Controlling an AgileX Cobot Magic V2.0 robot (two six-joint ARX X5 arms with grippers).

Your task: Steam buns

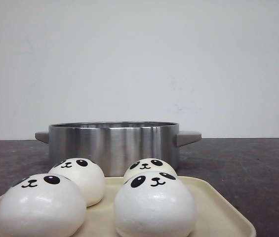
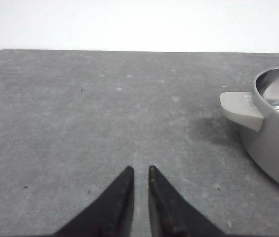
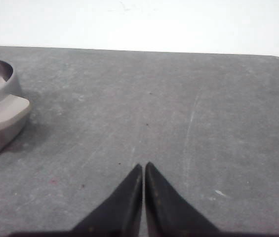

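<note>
Several glossy white panda-face buns sit on a cream tray [image 1: 218, 212] in the front view: front left [image 1: 40, 207], back left [image 1: 80, 178], back right [image 1: 149, 167], front right [image 1: 154, 205]. A steel pot [image 1: 113, 145] with grey handles stands just behind the tray. My left gripper [image 2: 139, 170] is shut and empty over bare table, with the pot [image 2: 277, 128] off to one side. My right gripper [image 3: 143, 167] is shut and empty over bare table, with the pot's handle [image 3: 3, 113] off to the other side. Neither gripper shows in the front view.
The dark grey tabletop [image 1: 248, 163] runs to a white wall behind. The table's far edge and rounded corners show in both wrist views.
</note>
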